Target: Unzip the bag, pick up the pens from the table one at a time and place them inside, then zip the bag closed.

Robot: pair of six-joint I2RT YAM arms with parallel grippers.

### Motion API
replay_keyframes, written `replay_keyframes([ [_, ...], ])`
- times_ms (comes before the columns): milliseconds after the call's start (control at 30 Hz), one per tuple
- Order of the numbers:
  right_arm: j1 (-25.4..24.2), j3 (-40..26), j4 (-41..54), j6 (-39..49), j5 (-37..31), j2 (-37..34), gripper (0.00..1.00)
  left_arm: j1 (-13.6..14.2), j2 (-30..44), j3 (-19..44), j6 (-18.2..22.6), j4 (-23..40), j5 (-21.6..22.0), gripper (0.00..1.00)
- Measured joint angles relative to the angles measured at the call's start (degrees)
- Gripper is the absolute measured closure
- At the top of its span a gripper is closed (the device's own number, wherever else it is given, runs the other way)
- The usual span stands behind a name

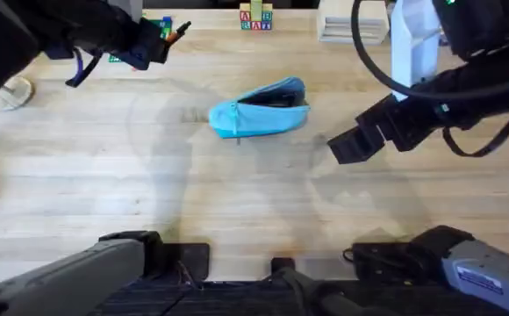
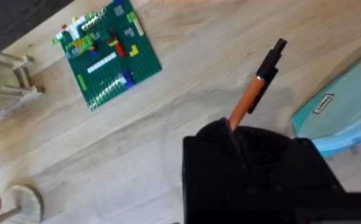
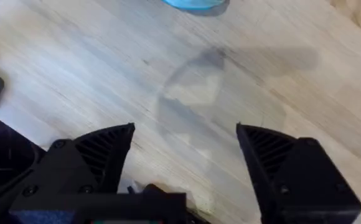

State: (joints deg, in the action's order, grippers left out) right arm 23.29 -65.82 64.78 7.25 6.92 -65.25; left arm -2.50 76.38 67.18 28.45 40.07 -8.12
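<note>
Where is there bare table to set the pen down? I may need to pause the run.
The table is bare in front of the bag, down to the arm bases, and left of the bag. The far edge is crowded: a green brick plate, letter blocks and a white stack. The left gripper holds the pen; the right gripper hovers right of the bag.
</note>
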Motion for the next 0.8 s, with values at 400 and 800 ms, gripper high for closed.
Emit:
replay_keyframes([
  [400, 0.0, 0.0, 0.0, 0.0, 0.0, 0.0, 0.005, 0.0, -9.8, 0.0, 0.0, 0.2, -16.7, 0.960],
  [800, 0.0, 0.0, 0.0, 0.0, 0.0, 0.0, 0.004, 3.9, -10.4, 0.0, 0.0, 0.3, -28.5, 0.960],
])
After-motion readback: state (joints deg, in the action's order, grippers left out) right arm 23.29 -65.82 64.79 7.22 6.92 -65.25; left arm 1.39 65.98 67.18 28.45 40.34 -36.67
